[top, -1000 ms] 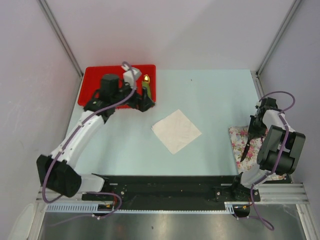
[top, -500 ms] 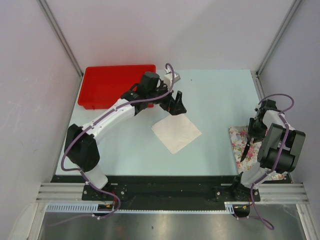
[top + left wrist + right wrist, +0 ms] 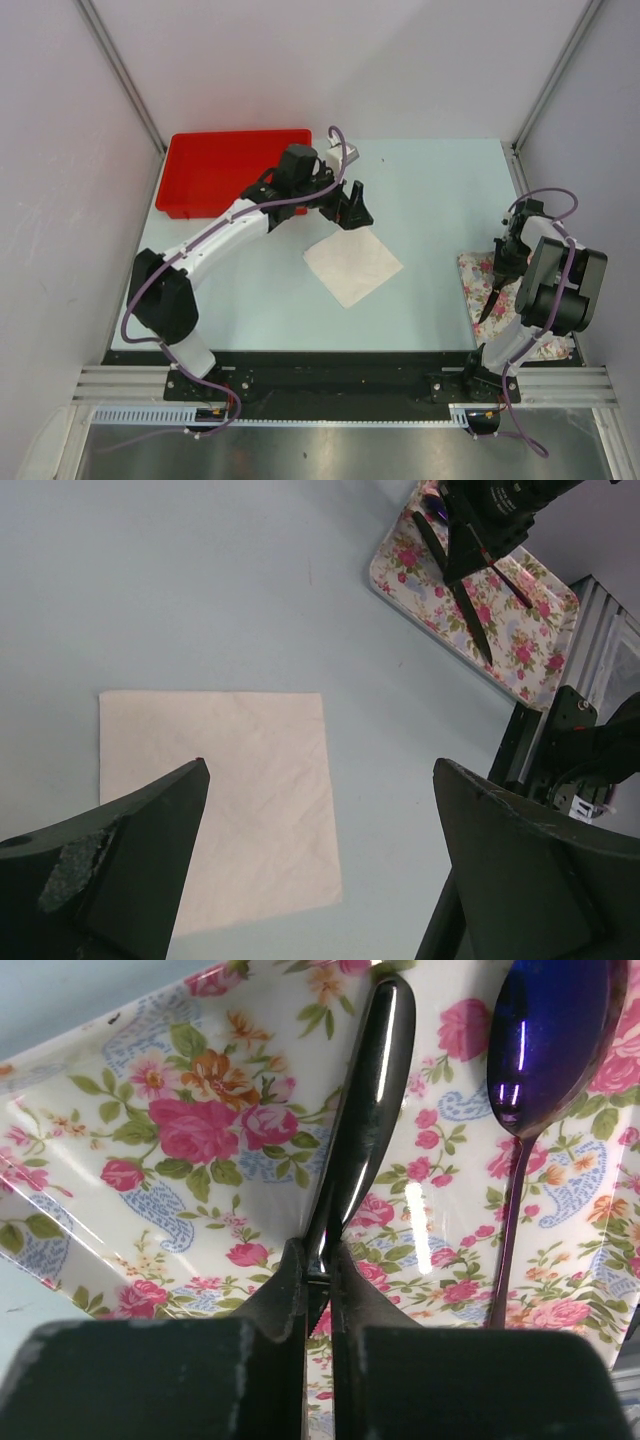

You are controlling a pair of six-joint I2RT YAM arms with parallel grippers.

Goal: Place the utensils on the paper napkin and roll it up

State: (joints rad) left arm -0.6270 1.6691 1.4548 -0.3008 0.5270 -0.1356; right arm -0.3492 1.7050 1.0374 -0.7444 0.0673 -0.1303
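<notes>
Top external view: two arms are working over a pale blue table [image 3: 430, 190]; the left one is stretching out toward the middle, and the right one is folding back over the right edge.
Left pincer [image 3: 352, 208]: it is hanging with its jaws spread wide and is gripping nothing.
Left wrist view: the left pincer's two dark fingers [image 3: 150, 830] are framing the napkin [image 3: 230, 790] from above, well apart from each other.
Napkin: the white paper square [image 3: 353, 262] is lying flat near the middle of the table, turned like a diamond, just on the near side of the left pincer.
Right pincer [image 3: 318, 1260]: its fingers are pinching tight on the handle of the black knife [image 3: 370, 1090].
Knife: it is pointing away from the right pincer over the flowered tray [image 3: 180, 1130]; whether its tip is touching the tray is not showing.
Spoon: the purple-bowled spoon [image 3: 548, 1030] is lying on the flowered tray, just beside the knife, with nothing gripping it.
Flowered tray: it is sitting at the right edge of the table [image 3: 475, 275], well apart from the napkin.
Red tray [image 3: 210, 170]: it is sitting at the far left corner of the table, behind the left arm.
</notes>
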